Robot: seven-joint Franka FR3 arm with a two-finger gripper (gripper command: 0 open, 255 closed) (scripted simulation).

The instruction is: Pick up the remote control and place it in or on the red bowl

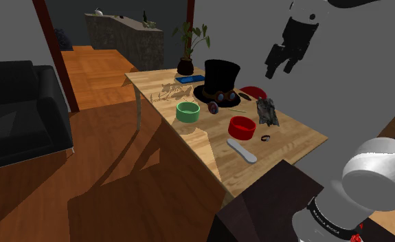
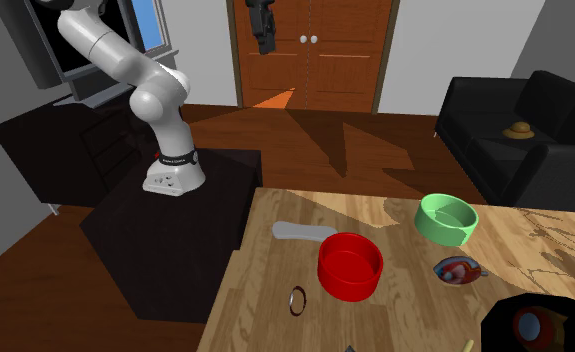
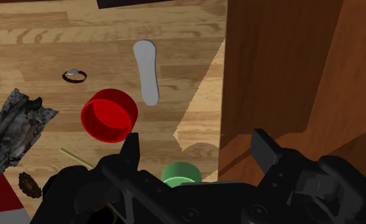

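Observation:
The remote control is a long pale grey bar lying flat near the table's edge closest to the stand. The red bowl stands upright and empty just beyond it, a short gap apart. My black gripper hangs high above the table, well clear of both. Its fingers stand apart, open, with nothing between them.
On the wooden table also stand a green bowl, a black top hat, a potted plant, a crumpled grey lump and a small ring. A black sofa sits off to the side.

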